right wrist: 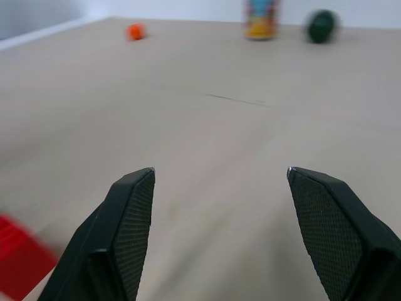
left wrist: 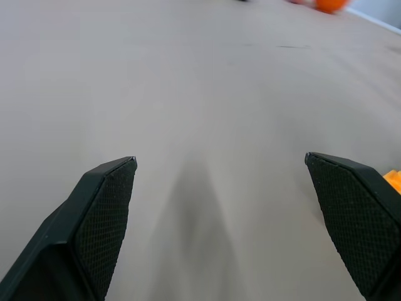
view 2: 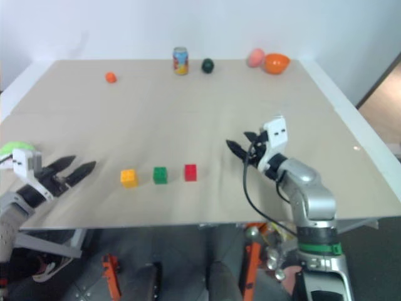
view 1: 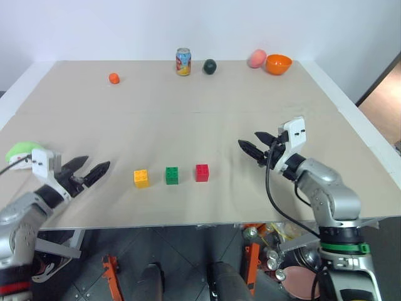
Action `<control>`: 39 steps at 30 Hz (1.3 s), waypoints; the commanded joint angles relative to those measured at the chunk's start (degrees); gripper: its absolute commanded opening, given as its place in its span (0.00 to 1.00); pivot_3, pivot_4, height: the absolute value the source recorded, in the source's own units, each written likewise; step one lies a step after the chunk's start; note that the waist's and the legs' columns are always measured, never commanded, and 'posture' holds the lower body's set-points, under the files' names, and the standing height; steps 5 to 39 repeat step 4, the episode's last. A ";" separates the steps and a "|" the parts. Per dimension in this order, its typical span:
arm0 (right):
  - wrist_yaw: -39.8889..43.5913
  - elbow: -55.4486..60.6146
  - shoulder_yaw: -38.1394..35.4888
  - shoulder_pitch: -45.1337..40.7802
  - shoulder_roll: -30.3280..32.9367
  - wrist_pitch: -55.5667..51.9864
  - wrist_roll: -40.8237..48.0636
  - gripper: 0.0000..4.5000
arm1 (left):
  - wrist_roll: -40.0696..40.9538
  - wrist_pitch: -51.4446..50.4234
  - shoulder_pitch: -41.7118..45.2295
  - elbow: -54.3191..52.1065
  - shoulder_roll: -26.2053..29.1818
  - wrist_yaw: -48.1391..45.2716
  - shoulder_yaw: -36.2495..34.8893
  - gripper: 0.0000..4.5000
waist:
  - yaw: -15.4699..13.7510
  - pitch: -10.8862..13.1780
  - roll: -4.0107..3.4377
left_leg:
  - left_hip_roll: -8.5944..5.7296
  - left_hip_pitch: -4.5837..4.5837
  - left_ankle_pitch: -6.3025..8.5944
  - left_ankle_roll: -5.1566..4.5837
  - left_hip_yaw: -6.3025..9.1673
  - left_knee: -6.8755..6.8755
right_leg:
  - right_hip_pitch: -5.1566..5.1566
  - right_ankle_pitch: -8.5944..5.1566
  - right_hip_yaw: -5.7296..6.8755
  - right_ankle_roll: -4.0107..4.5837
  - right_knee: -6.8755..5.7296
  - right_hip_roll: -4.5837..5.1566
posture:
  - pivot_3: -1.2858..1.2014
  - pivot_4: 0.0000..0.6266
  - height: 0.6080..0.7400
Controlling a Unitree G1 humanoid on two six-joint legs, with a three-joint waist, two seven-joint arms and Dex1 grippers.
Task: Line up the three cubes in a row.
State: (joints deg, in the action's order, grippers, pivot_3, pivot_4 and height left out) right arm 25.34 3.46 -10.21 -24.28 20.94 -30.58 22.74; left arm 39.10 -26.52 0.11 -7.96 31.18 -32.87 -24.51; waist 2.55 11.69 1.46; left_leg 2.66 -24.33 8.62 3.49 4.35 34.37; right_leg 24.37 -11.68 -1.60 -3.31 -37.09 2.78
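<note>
Near the table's front edge, three cubes stand side by side in a row with small gaps: yellow-orange [view 1: 141, 178], green [view 1: 171, 175] and red [view 1: 202, 172]. My left gripper [view 1: 91, 168] hovers open just left of the yellow-orange cube, holding nothing; that cube's corner [left wrist: 393, 180] peeks past one finger in the left wrist view. My right gripper [view 1: 255, 143] is open and empty to the right of the red cube, which shows blurred [right wrist: 17, 257] in the right wrist view.
Along the far edge sit a small orange ball [view 1: 113, 78], a drink can [view 1: 183, 61], a dark green ball [view 1: 209, 66], a pink ball [view 1: 256, 58] and an orange bowl [view 1: 278, 63]. A green-and-white plush toy [view 1: 24, 151] lies at the table's left edge beside my left wrist.
</note>
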 commanded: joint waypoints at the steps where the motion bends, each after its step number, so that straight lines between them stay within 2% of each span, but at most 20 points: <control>1: -4.47 3.28 -2.46 1.29 -2.70 1.86 0.43 0.77 | 0.98 -0.36 -2.29 -6.71 -3.39 5.20 -1.63 0.99 | 0.00 0.00 0.00 | 0.00 0.03 0.00 0.00 -0.01 0.01 | -0.01 0.02 -0.01 0.04 0.00 -0.02 | 0.52 0.24 1.00; 4: -5.96 2.09 -2.73 1.16 -4.12 2.73 0.30 0.77 | 0.34 0.56 -1.87 -6.96 -5.81 7.58 -1.31 0.99 | 0.01 0.00 0.00 | 0.03 0.05 -0.05 -0.06 -0.01 0.08 | -0.04 0.12 -0.02 0.19 0.00 -0.08 | 0.52 0.24 1.00; 39: -5.96 2.09 -2.73 1.16 -4.12 2.73 0.30 0.77 | 0.34 0.56 -1.87 -6.96 -5.81 7.58 -1.31 0.99 | 0.01 0.00 0.00 | 0.03 0.05 -0.05 -0.06 -0.01 0.08 | -0.04 0.12 -0.02 0.19 0.00 -0.08 | 0.52 0.24 1.00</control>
